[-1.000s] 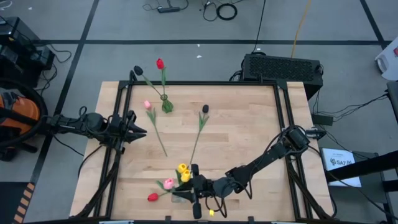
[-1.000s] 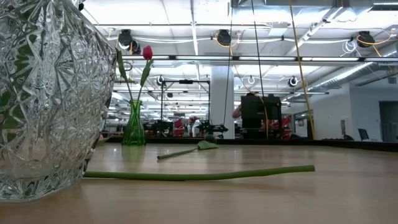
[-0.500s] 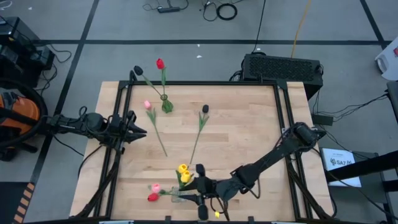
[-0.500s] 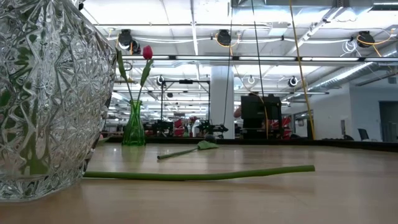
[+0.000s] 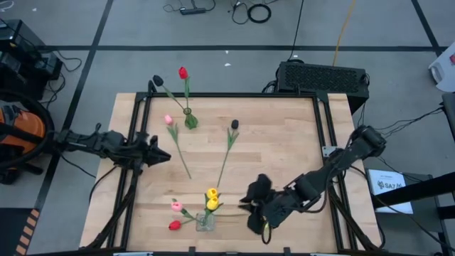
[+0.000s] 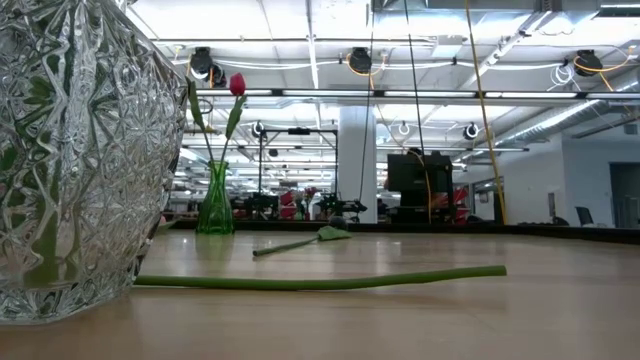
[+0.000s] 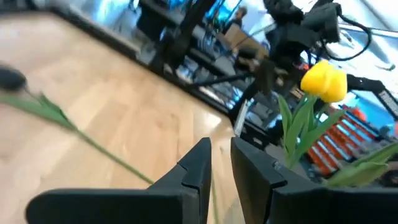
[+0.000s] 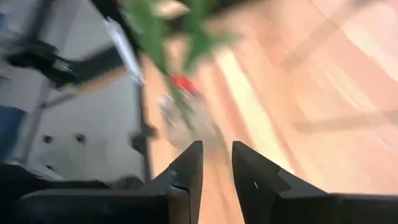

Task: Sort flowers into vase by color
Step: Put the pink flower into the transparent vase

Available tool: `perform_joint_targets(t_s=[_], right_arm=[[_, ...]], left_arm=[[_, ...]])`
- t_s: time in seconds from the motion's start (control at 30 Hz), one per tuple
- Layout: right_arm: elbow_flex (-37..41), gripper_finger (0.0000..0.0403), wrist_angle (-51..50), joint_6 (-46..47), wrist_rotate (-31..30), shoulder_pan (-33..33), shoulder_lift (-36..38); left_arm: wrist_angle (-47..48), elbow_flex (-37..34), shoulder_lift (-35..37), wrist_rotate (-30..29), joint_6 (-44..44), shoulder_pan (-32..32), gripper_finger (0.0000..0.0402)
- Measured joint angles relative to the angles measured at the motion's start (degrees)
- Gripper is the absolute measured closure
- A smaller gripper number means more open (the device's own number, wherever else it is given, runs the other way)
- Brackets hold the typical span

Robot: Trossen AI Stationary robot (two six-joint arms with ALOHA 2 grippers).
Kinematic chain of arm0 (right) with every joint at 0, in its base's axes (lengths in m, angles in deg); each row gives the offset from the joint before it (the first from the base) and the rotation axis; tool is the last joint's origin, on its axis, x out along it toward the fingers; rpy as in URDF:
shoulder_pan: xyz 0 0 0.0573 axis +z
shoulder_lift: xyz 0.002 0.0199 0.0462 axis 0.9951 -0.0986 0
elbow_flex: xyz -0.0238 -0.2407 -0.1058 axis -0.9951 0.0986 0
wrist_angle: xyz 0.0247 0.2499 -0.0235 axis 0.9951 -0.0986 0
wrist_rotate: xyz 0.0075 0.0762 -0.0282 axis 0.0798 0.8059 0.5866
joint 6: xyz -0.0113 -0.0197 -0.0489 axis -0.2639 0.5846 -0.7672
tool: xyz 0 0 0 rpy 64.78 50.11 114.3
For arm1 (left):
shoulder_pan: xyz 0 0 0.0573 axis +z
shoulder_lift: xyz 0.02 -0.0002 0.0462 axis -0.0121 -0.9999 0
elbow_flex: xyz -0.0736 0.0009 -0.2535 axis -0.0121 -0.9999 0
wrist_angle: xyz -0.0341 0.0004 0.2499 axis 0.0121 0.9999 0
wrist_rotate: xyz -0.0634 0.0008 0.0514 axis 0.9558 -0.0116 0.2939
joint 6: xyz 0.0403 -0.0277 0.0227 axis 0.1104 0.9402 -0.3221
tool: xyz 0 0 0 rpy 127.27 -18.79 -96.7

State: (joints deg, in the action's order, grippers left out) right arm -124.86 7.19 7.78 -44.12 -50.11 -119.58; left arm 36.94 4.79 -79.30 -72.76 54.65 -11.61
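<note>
Right gripper (image 5: 254,208), fingers slightly parted and empty, just right of clear vase (image 5: 205,222) holding yellow, pink and red tulips (image 5: 211,198); farther, loose stems, green vase (image 5: 190,119) with red tulip; left gripper (image 5: 160,157) narrow, empty.

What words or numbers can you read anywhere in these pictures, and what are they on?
No text can be read for sure.
White sheet on the floor right of the table: it carries a dark printed line, too small to read.
Tulips, vases, table and both arms: no labels visible.
Room behind the table, low view: no readable signs.
</note>
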Motion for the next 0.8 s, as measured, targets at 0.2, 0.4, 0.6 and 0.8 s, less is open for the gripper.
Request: perform_joint_targets(t_s=[0.2, 0.4, 0.6, 0.8], right_arm=[[0.00, 0.0341, -18.43, 15.70, 0.02, 0.00, 0.94], [0.00, 0.0349, -28.91, 25.02, 0.03, -0.07, 0.77], [0.00, 0.0349, -30.09, 33.74, 0.27, -0.49, 0.73], [2.98, 0.0354, -29.87, 41.66, 1.76, -3.83, 0.71]], left_arm=[[0.20, 0.00, -5.05, -5.29, 2.41, -2.15, 0.0369], [0.76, 0.00, -9.18, -12.67, 11.81, -2.24, 0.0395], [0.85, 0.00, -10.58, -15.92, 18.14, -2.22, 0.0383], [0.79, 0.00, -10.62, -15.89, 18.15, -2.22, 0.0382]])
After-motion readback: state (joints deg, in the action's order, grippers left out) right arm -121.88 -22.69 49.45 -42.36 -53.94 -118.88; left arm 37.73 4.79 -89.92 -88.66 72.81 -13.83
